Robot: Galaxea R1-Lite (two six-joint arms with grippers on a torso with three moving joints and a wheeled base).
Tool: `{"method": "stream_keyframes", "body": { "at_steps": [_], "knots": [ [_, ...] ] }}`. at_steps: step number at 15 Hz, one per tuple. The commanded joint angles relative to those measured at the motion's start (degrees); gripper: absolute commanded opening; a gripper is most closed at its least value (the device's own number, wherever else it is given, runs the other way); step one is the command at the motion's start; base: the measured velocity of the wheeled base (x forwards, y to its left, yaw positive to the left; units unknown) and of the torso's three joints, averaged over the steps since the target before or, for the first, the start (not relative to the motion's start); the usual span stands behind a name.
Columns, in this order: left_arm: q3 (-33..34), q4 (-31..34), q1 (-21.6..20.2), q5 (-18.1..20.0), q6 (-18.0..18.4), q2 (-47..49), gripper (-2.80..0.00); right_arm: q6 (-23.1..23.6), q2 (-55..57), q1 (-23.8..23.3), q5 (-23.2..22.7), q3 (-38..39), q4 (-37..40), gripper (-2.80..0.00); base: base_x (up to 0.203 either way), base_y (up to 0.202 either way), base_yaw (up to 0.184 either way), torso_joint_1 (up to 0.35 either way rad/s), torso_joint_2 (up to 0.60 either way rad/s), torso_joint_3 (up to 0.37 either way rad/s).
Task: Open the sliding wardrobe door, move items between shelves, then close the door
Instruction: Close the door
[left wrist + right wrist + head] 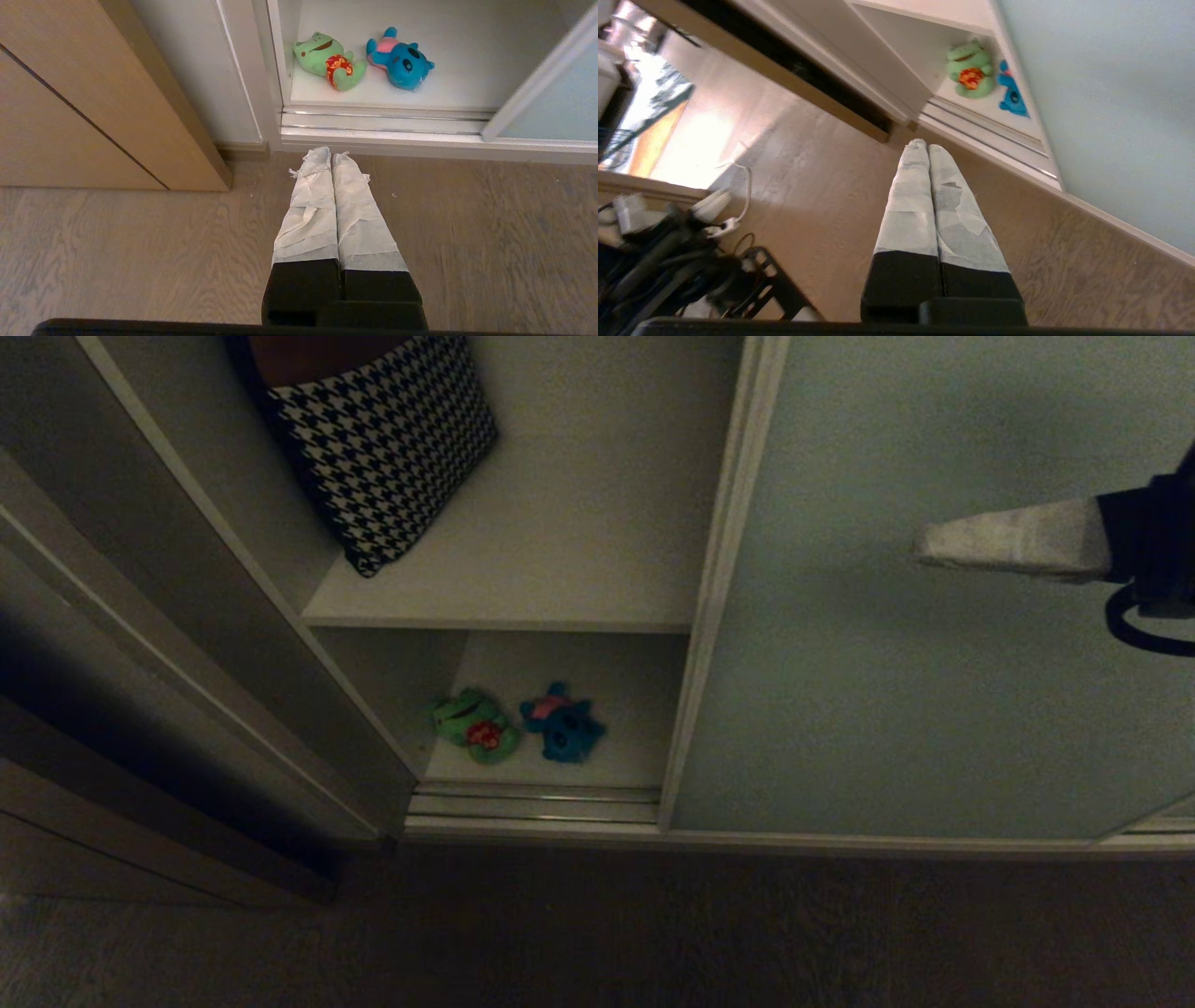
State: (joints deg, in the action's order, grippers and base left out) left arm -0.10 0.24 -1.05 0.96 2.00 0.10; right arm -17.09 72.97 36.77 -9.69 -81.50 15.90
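The sliding wardrobe door (896, 709) stands slid to the right, leaving the left bay open. On the lower shelf (625, 691) lie the two items side by side: a green plush (474, 726) with a red spot and a blue plush (563, 721) with a pink patch. My right gripper (922, 547) hangs in front of the door panel, well right of the opening and pointing left; it is shut and empty (927, 145). My left gripper (331, 154) is shut and empty, held back from the door track, with the green plush (327, 60) and blue plush (402, 58) beyond it.
A black-and-white houndstooth cushion (383, 439) leans on the upper shelf (560, 569). Light wooden panelling (140, 663) borders the opening on the left. The metal door track (532, 803) runs along the wardrobe foot. Cables and base parts (668, 261) lie on the wooden floor behind.
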Motion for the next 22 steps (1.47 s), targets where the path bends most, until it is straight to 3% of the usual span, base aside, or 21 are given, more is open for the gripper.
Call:
{"method": "stream_keyframes", "body": {
  "at_steps": [1, 6, 14, 17, 19, 22],
  "knots": [
    [0.01, 0.02, -0.01, 0.00, 0.02, 0.08, -2.80, -0.15, -4.57, 0.17, -0.10, 2.03, 0.15, -2.80, 0.000, 0.000, 0.000, 0.000, 0.00, 0.000],
    [0.01, 0.02, -0.09, 0.00, 0.02, 0.08, -2.80, -0.47, -9.50, -0.85, 0.55, 5.38, 0.26, -2.80, 0.000, 0.000, 0.000, 0.000, 0.00, 0.000],
    [0.01, 0.02, -0.08, 0.00, 0.02, 0.08, -2.80, -1.04, -14.71, -13.47, 1.32, 9.46, 0.28, -2.80, 0.000, 0.000, 0.000, 0.000, 0.00, 0.000],
    [0.01, 0.02, -0.07, 0.00, 0.02, 0.08, -2.80, -0.96, -16.78, -22.14, 1.14, 10.77, 0.23, -2.80, 0.000, 0.000, 0.000, 0.000, 0.00, 0.000],
    [0.01, 0.02, -0.01, 0.00, 0.02, 0.08, -2.80, -0.83, -16.95, -30.76, 1.38, 11.49, 0.03, -2.80, 0.000, 0.000, 0.000, 0.000, 0.00, 0.000],
    [0.01, 0.02, -0.09, 0.00, 0.02, 0.08, -2.80, -0.30, -16.79, -53.25, -0.11, 12.23, -0.54, -2.80, 0.000, 0.000, 0.000, 0.000, 0.00, 0.000]
  ]
}}
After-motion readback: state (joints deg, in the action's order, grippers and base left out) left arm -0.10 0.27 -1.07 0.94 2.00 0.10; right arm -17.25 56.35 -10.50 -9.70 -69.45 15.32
